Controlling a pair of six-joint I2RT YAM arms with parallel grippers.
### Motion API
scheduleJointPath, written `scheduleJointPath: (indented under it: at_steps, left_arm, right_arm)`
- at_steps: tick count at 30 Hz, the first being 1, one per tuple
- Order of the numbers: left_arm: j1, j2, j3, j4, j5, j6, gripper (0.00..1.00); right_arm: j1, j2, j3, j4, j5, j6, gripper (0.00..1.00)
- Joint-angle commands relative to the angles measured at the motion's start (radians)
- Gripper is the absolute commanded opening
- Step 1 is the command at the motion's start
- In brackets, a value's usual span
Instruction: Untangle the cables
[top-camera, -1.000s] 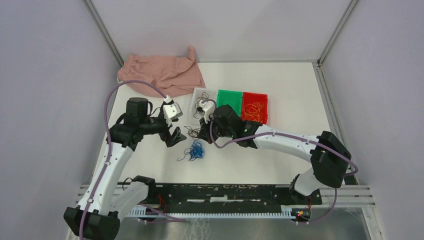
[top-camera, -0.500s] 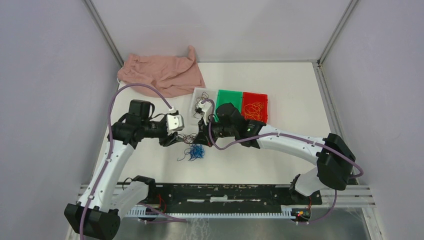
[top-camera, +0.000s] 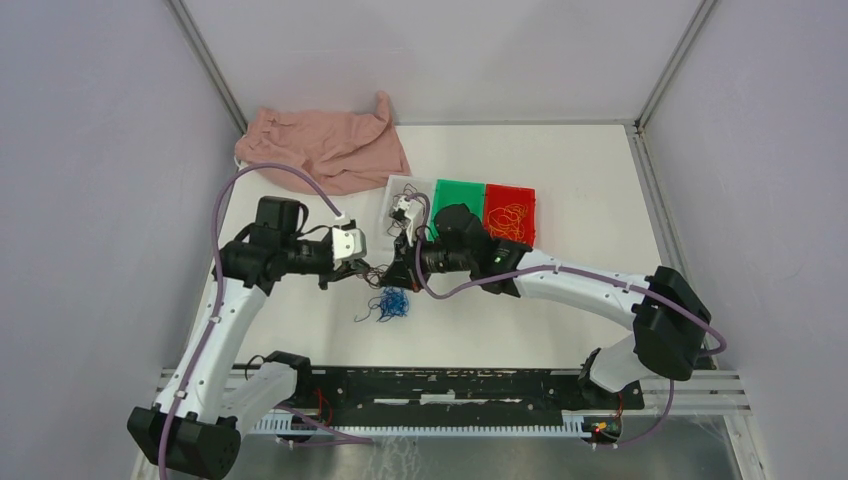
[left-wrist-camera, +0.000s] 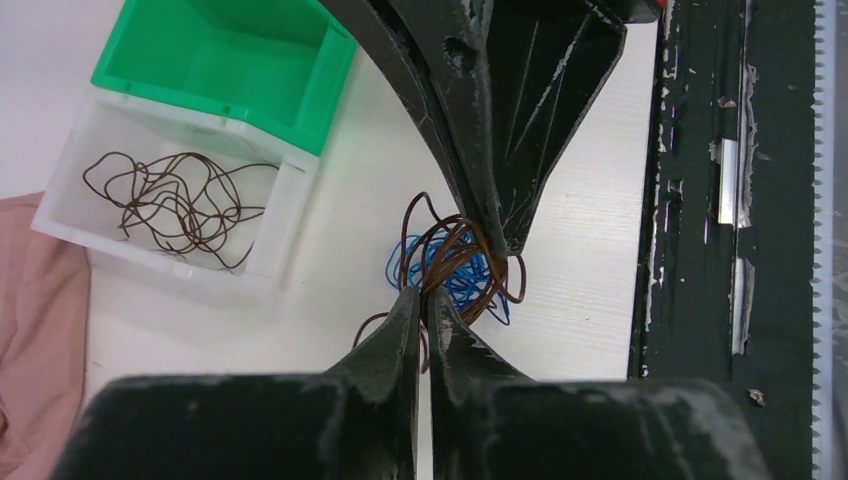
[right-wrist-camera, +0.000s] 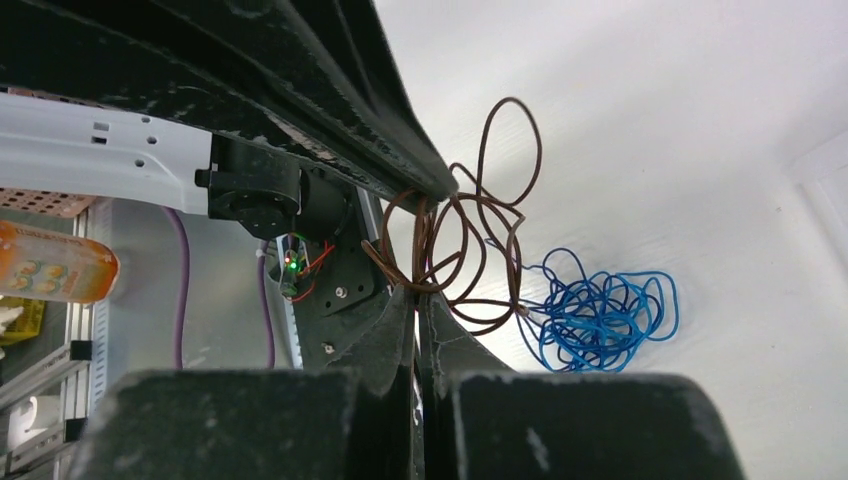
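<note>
A dark brown cable (right-wrist-camera: 482, 243) hangs in loops between my two grippers, above the table. My left gripper (left-wrist-camera: 422, 296) is shut on its strands, and my right gripper (right-wrist-camera: 418, 291) is shut on the same bunch from the other side. From above, the two sets of fingertips almost meet, the left gripper (top-camera: 366, 272) facing the right gripper (top-camera: 393, 275). The brown cable hangs clear above a blue cable (top-camera: 392, 303) that lies in a heap on the table just below them. A yellow-orange cable (top-camera: 511, 222) rests in the red bin.
Three bins stand in a row behind the grippers: a white bin (top-camera: 397, 184) holding another brown cable (left-wrist-camera: 175, 200), a green bin (top-camera: 458, 196) and a red bin (top-camera: 510, 190). A pink cloth (top-camera: 325, 145) lies at the back left. The black rail (top-camera: 440, 385) runs along the near edge.
My left gripper has stayed close to the right gripper, and its jaws have come from wide open to shut on the brown cable. The right gripper stayed shut on it.
</note>
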Motion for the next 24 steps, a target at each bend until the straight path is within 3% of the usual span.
scheduleJointPath:
  at_steps: [1, 10, 12, 15, 18, 24]
  left_arm:
    - [-0.005, -0.027, 0.047, 0.022, 0.060, -0.027, 0.04]
    - [-0.004, -0.141, -0.002, 0.314, -0.064, -0.259, 0.03]
    - [-0.004, -0.150, 0.002, 0.324, -0.050, -0.301, 0.03]
    - [-0.006, -0.145, 0.012, 0.324, -0.034, -0.371, 0.03]
    - [-0.008, -0.134, 0.021, 0.323, -0.027, -0.435, 0.03]
    - [-0.012, -0.114, 0.025, 0.343, -0.006, -0.513, 0.03]
  right_arm:
    - [-0.035, -0.045, -0.043, 0.142, 0.002, 0.073, 0.05]
    - [-0.160, -0.182, -0.191, 0.185, 0.001, 0.148, 0.25]
    - [-0.179, -0.221, -0.200, 0.155, 0.054, 0.137, 0.27]
    - [-0.184, -0.274, -0.199, 0.120, 0.153, 0.107, 0.39]
    - [-0.183, -0.302, -0.177, 0.110, 0.183, 0.083, 0.41]
    - [-0.151, -0.290, -0.151, 0.266, 0.098, 0.087, 0.58]
